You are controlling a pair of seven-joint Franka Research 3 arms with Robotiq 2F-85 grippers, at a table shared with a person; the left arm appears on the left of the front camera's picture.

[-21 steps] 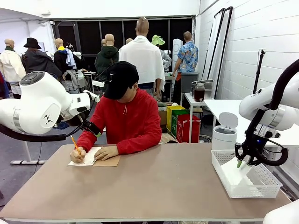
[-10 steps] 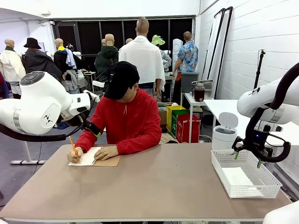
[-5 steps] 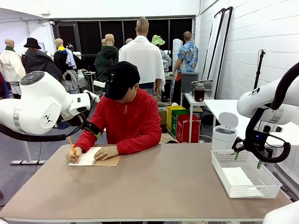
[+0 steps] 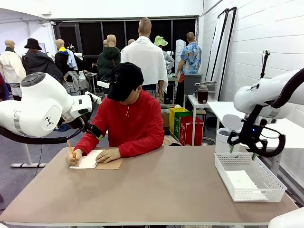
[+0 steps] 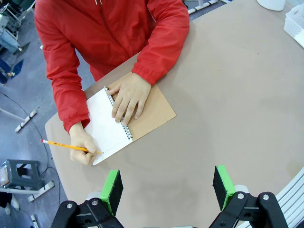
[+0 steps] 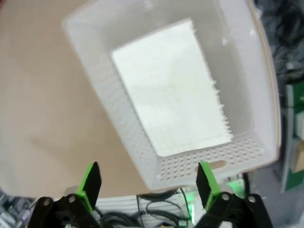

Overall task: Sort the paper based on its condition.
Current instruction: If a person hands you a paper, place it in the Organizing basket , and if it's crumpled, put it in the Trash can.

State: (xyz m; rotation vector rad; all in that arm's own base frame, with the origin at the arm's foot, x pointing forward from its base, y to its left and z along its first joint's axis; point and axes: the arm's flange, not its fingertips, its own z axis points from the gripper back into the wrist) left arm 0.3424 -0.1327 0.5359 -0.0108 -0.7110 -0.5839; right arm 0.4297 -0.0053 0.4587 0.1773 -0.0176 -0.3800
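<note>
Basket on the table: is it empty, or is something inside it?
Not empty. White paper lies flat on the bottom of the basket.

The desk [image 4: 156,185] had a plain light-brown top with rounded corners. Three things lay directly on it. At the far left, near the far edge, lay a spiral notebook [image 4: 92,161], opened flat, with a white page on one side of the wire and the brown cover on the other. At the right end stood a white mesh basket [image 4: 256,194], close to the right edge, its long side running from far to near, with a white lidded bin right behind it.
</note>
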